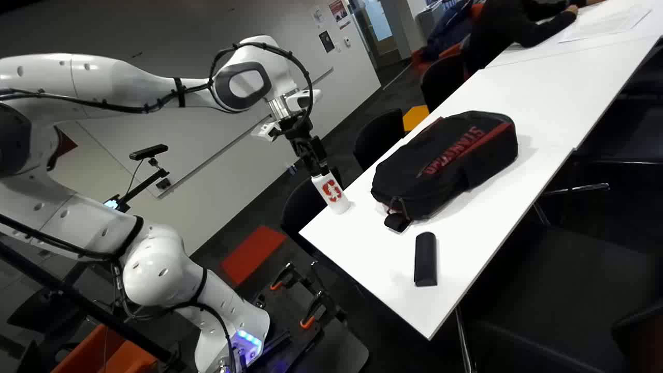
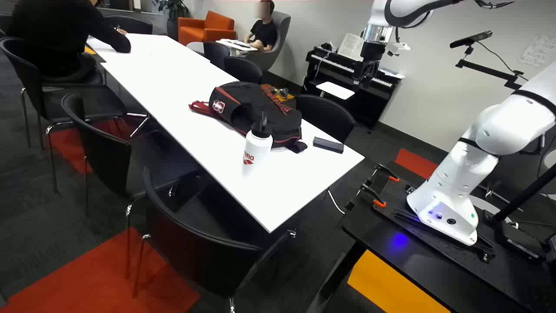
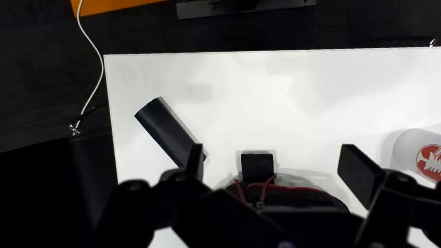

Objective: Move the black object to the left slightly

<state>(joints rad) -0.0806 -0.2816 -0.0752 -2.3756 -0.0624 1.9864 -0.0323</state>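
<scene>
A white, many-jointed robot arm [image 1: 160, 269], mounted on a black stand [image 2: 434, 265], reaches out over a long white rectangular table [image 2: 278, 195]. Its black two-fingered gripper [image 3: 270, 158] hangs above the tabletop with the fingers [image 3: 361, 175] spread wide apart. The slim, black, oblong bar [image 3: 165, 127] lies flat near a corner at the table's end, apart from the gripper; in the wrist view it slants across the left part of the tabletop, its lower end partly covered by a fingertip. Near it, with bare white surface between, is a short black strap loop [image 3: 257, 167] at the end of a large black fabric backpack [image 1: 445, 155] with red markings, which lies along the table. A white cylindrical bottle [image 2: 257, 152] with a black lid and red printing stands upright near the backpack, so that the strap loop comes between it and the bar. In an exterior view, black chairs [image 2: 204, 252] flank the table, a person in dark clothing [image 2: 56, 39] leans on its far part, and a black piano [image 2: 369, 100] stands by the wall.
</scene>
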